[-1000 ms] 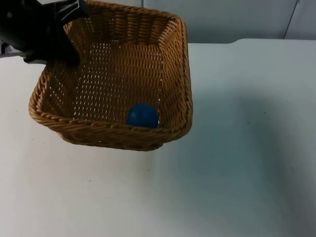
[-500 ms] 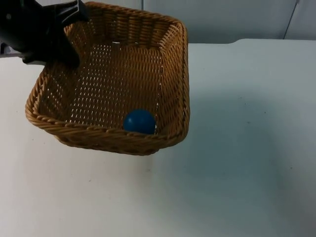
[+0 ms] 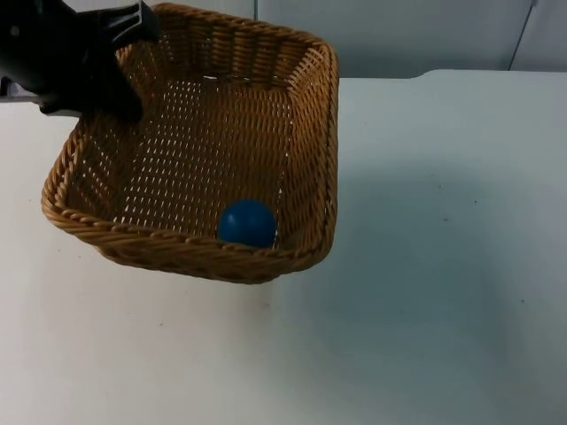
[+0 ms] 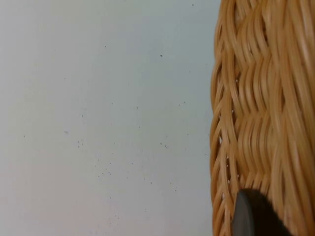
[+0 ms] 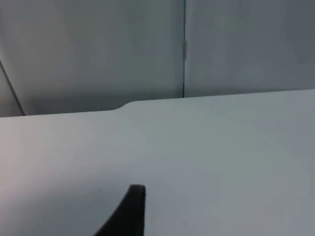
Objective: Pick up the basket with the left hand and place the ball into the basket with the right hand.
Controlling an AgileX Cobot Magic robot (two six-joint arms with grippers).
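A woven tan basket (image 3: 312, 133) hangs tilted over the table's left half in the top view. My left gripper (image 3: 124, 102) is shut on its far left rim. The basket's wicker wall (image 4: 261, 98) runs close beside one black fingertip (image 4: 251, 216) in the left wrist view, with white table beyond it. A blue ball (image 3: 247, 223) lies inside the basket, against the near wall by its right corner. My right gripper (image 5: 130, 211) waits over bare table, facing the grey wall, away from the basket.
The white table (image 3: 425, 266) stretches open to the right of and in front of the basket. The grey partition wall (image 3: 416, 35) closes off the far edge, with a seam (image 5: 184, 49) running down it.
The basket has shifted a little to the left and toward the camera in my left gripper. The ball rolled slightly with it along the near wall.
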